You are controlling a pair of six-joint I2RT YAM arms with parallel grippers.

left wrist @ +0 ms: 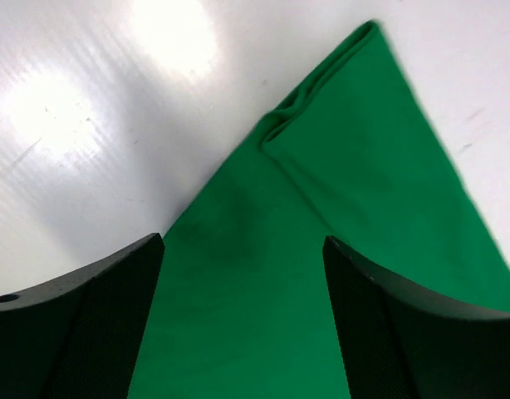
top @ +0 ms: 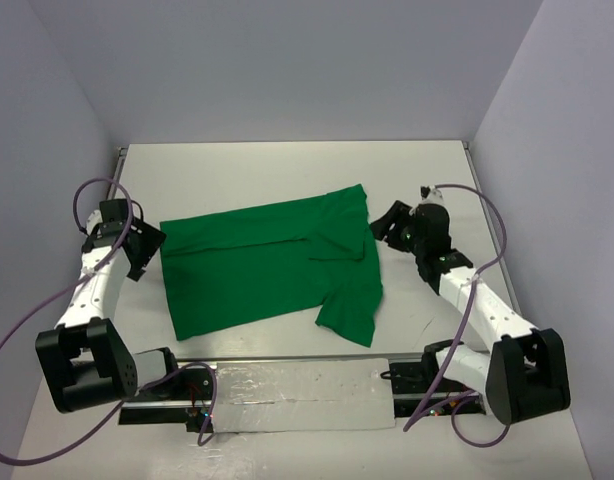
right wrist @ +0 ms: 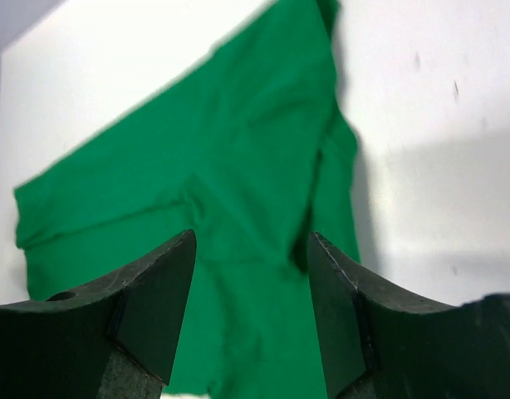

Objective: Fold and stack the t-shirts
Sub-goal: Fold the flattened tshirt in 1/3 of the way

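Green t-shirt [top: 267, 265] cloth shows in the gap between both pairs of fingers, though neither pair has hold of it. The left gripper [left wrist: 242, 243] has its fingers [left wrist: 105, 320] spread wide with nothing between them, hovering over the garment's left edge, where a folded hem runs to a corner. The right gripper [right wrist: 252, 237] is also parted and grips nothing (its fingers [right wrist: 363, 320] are dark and wedge-shaped), and it looks across the rumpled right side of the shirt.

From above, the left gripper [top: 147, 245] sits just beside the cloth's left edge and the right gripper [top: 389, 226] just beside its right edge, near the far corner. The t-shirt lies flat in the middle of the white counter [top: 287, 170], stretched left to right, one sleeve [top: 349, 312] poking toward the near edge. Purple-grey cables [top: 82, 200] loop off each arm.
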